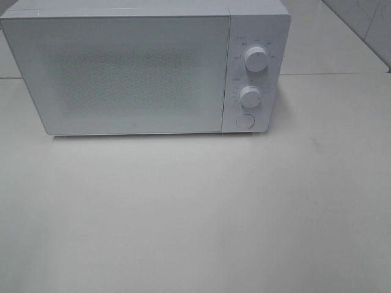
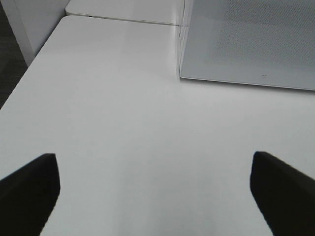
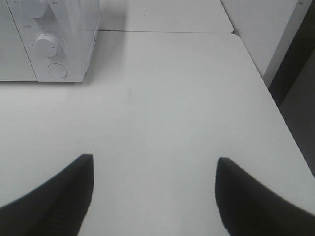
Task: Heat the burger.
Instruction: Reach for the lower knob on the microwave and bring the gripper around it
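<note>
I am looking for the burger and finding it in none of the three views: it is not lying on the open surface (image 1: 195, 213), and I cannot tell whether it is sitting inside the microwave (image 1: 272, 30), because the door (image 1: 122, 79) is shut and its meshed window is showing nothing behind it. The left claw (image 2: 152, 167) is hanging spread wide and empty above the surface, facing the door's lower corner on the side away from the controls. The right claw (image 3: 153, 164) is likewise parted and holding nothing, and it is facing the control side, with the lower knob (image 3: 47, 45) and the round button (image 3: 57, 71) ahead of it and off to one side. I am judging the right arm to be the nearer one to the upper knob (image 1: 257, 59) and the rest of the panel, so whichever comes next, opening or dialling, I am reckoning on that arm
</note>
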